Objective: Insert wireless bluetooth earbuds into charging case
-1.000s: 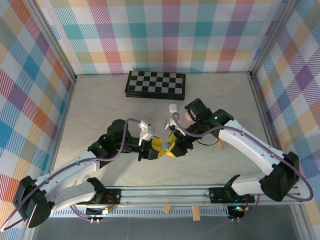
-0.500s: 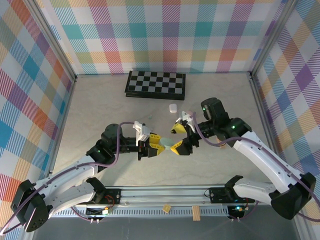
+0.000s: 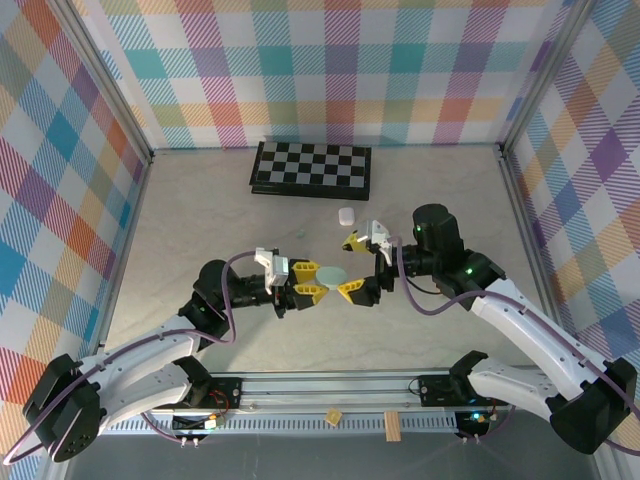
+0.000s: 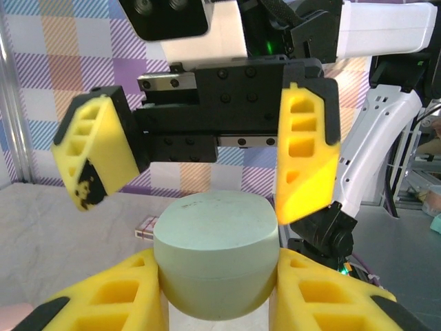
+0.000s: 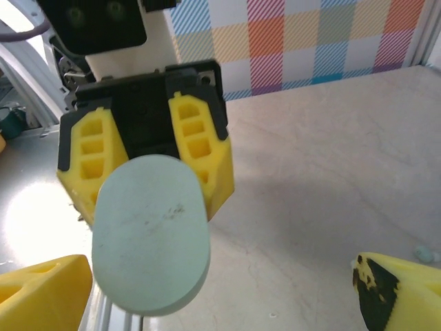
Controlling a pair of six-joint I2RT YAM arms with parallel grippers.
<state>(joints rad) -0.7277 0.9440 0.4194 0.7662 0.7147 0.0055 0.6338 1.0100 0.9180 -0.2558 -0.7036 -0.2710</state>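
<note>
The left gripper (image 3: 320, 282) clamps a pale green case (image 3: 332, 274) at the center of the top view. The right gripper (image 3: 352, 265) faces it, jaws spread wide and empty. What may be 1 earbud (image 5: 426, 254), tiny and pale, lies on the table (image 5: 331, 172) at the lower right of the right wrist view.

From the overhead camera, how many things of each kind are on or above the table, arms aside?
Checkerboard: 1
Green case: 1
Small white object: 1
Tiny pale green piece: 1
Total: at least 4
</note>
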